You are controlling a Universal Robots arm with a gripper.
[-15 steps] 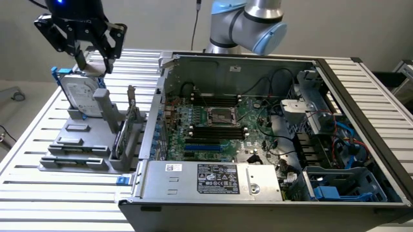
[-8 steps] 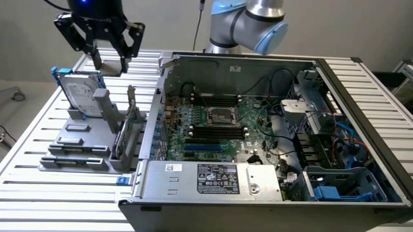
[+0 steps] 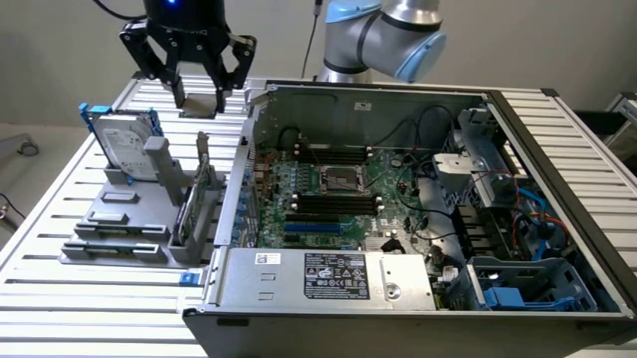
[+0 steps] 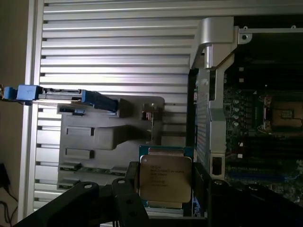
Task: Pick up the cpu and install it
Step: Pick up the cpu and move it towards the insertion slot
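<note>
Cpu (image 4: 165, 177) clamped by its side edges in gripper (image 3: 202, 97), jaws wide on it. Judged light, stiff, thin, fragile underneath; edge hold suits.

I get even, soft light in the exterior view — bench (image 3: 557, 119) bright. Wrist view runs dimmer: glare across the slats (image 4: 118, 56), board (image 4: 236, 118) in deep shadow, cpu (image 4: 165, 182) dully shining.
</note>
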